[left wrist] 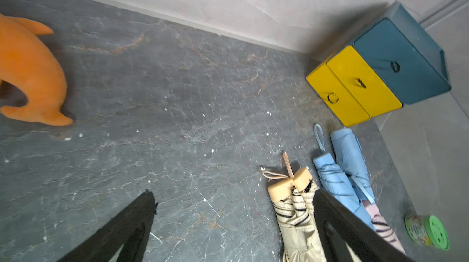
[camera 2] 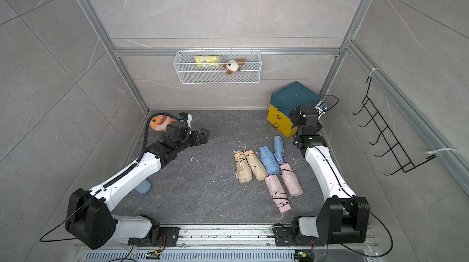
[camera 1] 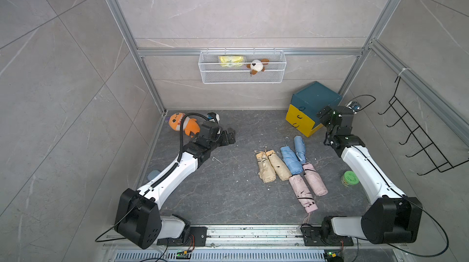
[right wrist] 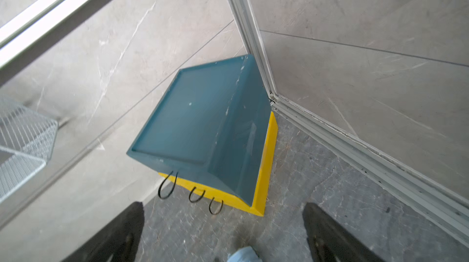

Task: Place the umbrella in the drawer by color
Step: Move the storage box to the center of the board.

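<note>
Dark stone floor (camera 1: 228, 184), six folded umbrellas (camera 1: 290, 160) lying together near the right arm.
The left gripper (camera 1: 229, 135) and right gripper (camera 1: 321, 115) both gape empty; the drawer box (camera 1: 314, 98) sits in the far corner.

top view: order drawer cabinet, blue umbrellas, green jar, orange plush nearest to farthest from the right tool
From the right tool, in a top view:
1. drawer cabinet, right beside it, back right corner
2. blue umbrellas, on the floor toward the middle
3. green jar, by the right wall
4. orange plush, far across, back left corner
</note>
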`<state>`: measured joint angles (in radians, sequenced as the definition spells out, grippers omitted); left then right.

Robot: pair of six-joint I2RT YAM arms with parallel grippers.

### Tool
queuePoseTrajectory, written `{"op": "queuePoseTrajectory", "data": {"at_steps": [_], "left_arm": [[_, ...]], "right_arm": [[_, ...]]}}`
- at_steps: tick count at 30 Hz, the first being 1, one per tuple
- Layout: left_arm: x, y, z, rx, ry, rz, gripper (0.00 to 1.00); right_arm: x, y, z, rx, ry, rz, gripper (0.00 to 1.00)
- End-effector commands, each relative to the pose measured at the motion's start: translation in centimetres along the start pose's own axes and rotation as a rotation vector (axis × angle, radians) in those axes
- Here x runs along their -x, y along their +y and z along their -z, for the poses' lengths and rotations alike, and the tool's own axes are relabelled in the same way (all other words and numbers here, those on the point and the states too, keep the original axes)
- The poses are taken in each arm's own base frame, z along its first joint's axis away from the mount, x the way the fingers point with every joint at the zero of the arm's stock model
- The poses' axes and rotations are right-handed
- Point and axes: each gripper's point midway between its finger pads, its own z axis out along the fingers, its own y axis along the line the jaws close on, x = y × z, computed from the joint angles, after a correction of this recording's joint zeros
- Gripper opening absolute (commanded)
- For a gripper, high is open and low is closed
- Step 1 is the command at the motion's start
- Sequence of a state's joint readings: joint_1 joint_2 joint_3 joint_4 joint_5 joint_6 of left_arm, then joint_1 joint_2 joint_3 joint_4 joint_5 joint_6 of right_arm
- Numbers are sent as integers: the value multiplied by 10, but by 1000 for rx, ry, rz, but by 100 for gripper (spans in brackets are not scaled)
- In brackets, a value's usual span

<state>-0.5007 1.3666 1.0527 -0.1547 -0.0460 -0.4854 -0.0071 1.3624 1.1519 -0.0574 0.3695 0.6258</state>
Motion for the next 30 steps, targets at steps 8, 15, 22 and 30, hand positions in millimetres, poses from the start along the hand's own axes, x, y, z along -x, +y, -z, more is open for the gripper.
{"op": "queuePoseTrajectory", "data": {"at_steps": [8, 15, 22, 30], "left_arm": [[-35, -48, -21, -74, 66, -142, 100], [-47, -51, -30, -89, 94, -143, 100], [-56, -47, -35, -77, 124, -145, 100], [-60, -43, -37, -61, 138, -146, 100]], "right_arm": [[11, -20, -35, -31, -38, -222, 100], [11, -40, -68, -43, -49, -309, 100], [8, -47, -106, -4, -36, -333, 100], [7, -48, -133, 34, -9, -342, 100]]}}
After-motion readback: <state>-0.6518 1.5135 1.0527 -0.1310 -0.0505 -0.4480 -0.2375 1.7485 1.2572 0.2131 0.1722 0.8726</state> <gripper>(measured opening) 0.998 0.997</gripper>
